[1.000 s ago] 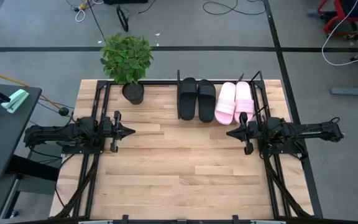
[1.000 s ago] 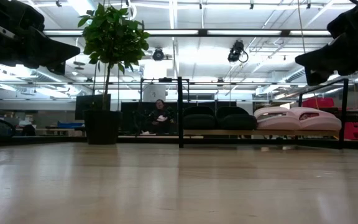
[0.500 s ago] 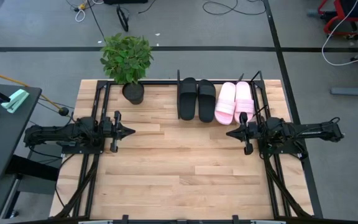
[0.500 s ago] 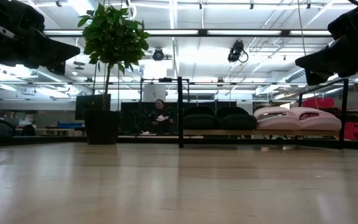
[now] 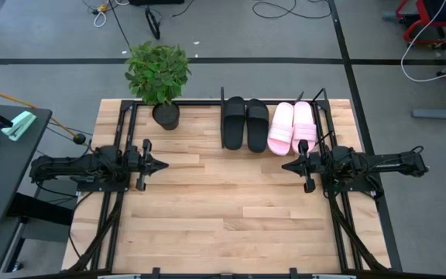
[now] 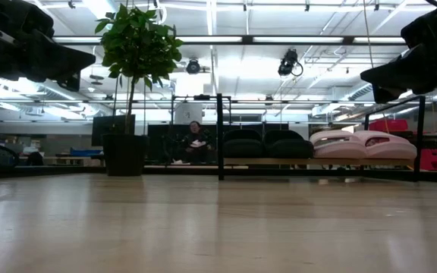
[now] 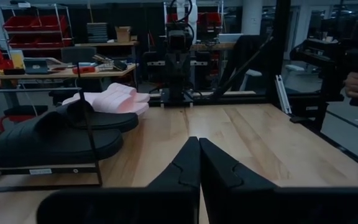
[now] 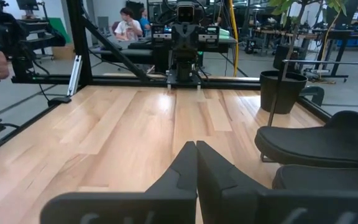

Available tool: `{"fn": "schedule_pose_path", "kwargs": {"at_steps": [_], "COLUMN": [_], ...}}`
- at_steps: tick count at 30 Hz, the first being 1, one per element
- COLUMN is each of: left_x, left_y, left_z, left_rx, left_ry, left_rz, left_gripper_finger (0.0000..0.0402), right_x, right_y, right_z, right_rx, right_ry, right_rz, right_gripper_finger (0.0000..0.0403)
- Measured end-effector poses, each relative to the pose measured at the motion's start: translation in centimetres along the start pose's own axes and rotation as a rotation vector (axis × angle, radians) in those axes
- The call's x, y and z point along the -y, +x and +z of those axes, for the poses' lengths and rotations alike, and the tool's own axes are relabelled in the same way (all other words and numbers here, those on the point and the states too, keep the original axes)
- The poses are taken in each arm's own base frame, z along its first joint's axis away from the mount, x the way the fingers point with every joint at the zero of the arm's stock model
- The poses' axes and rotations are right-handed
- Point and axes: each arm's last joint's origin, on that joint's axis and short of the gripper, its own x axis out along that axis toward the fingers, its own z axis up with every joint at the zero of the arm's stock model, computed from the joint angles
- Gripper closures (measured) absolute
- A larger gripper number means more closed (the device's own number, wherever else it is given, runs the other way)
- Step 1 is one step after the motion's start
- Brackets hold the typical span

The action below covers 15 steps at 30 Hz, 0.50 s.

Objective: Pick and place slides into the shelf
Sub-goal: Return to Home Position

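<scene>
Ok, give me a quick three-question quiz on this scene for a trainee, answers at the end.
1. True or false: the black slides and the pink slides all sit on the shelf.
2. Which pair lies nearer the potted plant? A) black B) pink
3. Fill in: the left gripper and the right gripper, each at its own side of the table, are both ___ and hold nothing.
Key: 1 true; 2 A; 3 shut.

Black slides (image 5: 234, 122), pink slides (image 5: 282, 128), side by side on shelf (image 6: 220, 129)
</scene>
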Motion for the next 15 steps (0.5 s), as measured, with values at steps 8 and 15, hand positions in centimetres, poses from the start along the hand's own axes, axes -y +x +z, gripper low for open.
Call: {"fn": "schedule_pose_path", "kwargs": {"at_steps": [8,15], "left_x": [-0.02,-0.11], "left_y": [0.00,0.00], "left_z": [0.01,0.00], "left_rx": [0.001,0.001], "left_ry": [-0.026,-0.037], "left_rz": [0.007,0.036], "left_gripper_finger": [0.0379,0.0389], "right_x": [0.00,0.00], "right_y": [0.00,0.00], "right_z": [0.00,-0.02], "right_rx": [0.000,-0.001], "right_ry": [0.002,0.042], "right_rz": [0.000,0.000], "right_gripper_finger": [0.0401,0.0400]}}
